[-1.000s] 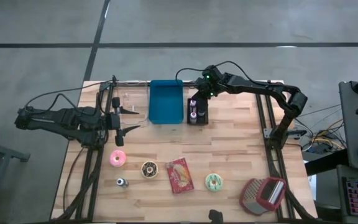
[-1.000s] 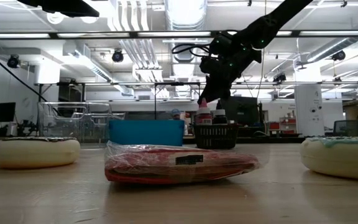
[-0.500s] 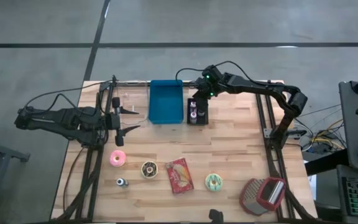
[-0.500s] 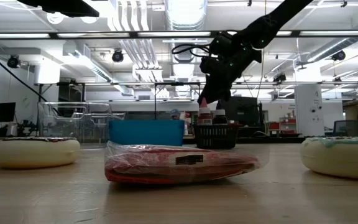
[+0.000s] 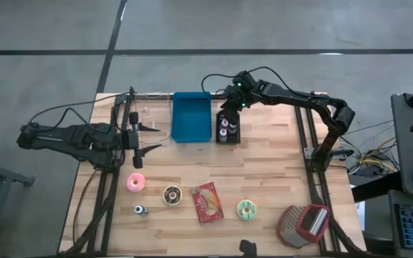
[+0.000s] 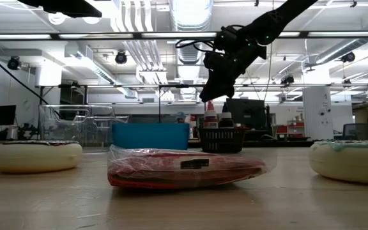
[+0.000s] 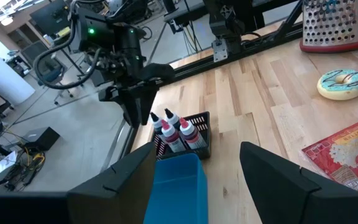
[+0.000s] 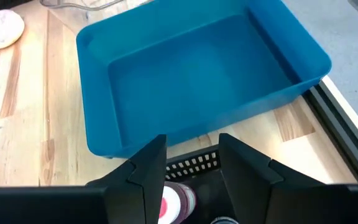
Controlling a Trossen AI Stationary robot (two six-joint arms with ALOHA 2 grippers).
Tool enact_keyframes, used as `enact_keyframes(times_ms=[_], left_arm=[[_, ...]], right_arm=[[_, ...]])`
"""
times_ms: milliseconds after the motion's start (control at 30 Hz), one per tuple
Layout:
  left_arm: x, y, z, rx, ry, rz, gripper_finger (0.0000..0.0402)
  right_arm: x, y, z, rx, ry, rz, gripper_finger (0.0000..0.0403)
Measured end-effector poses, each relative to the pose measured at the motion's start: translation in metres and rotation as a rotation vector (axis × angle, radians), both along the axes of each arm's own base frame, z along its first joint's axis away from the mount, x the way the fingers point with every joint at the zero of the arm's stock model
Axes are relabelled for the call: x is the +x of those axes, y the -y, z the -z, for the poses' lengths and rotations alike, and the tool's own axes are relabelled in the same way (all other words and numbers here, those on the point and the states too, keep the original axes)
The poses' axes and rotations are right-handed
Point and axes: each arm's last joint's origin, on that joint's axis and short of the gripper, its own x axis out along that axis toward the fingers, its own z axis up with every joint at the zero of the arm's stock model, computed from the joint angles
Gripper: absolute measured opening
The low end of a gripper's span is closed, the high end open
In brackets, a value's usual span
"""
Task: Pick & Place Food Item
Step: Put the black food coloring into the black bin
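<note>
— Where's the right gripper now?

— Over the far edge of the table, just above the small black basket with the bottles in it. Its fingers are spread a little, with nothing between them.

— And the basket?

— Right beside the blue tray, touching or nearly so. The tray looks empty.

— The food?

— Along the near edge: a pink donut, a dark one, a wrapped snack packet, then a pale green donut. A red-handled grater lies at the near right corner.

— The left gripper?

— Waiting by the left edge, fingers wide apart, holding nothing.
</note>
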Motion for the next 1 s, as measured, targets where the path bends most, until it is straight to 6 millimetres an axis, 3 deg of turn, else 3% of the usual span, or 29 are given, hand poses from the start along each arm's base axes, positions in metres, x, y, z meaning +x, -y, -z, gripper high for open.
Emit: enact_keyframes(times_ms=[300, 700, 833, 1000], left_arm=[[0.000, 0.000, 0.000, 0.000, 0.000, 0.000, 0.0239], [0.000, 0.000, 0.000, 0.000, 0.001, 0.000, 0.0239], [0.000, 0.000, 0.000, 0.004, 0.001, -0.013, 0.0239], [-0.001, -0.002, 0.000, 0.010, 0.007, -0.066, 0.0239]], right_arm=[[0.003, 0.002, -0.019, -0.002, 0.009, 0.003, 0.0142], [0.009, -0.002, -0.028, 0.028, 0.043, -0.014, 0.0140], [0.012, -0.011, -0.033, 0.020, 0.055, -0.039, 0.0134], [0.013, -0.034, -0.054, -0.021, 0.106, -0.108, 0.0125]])
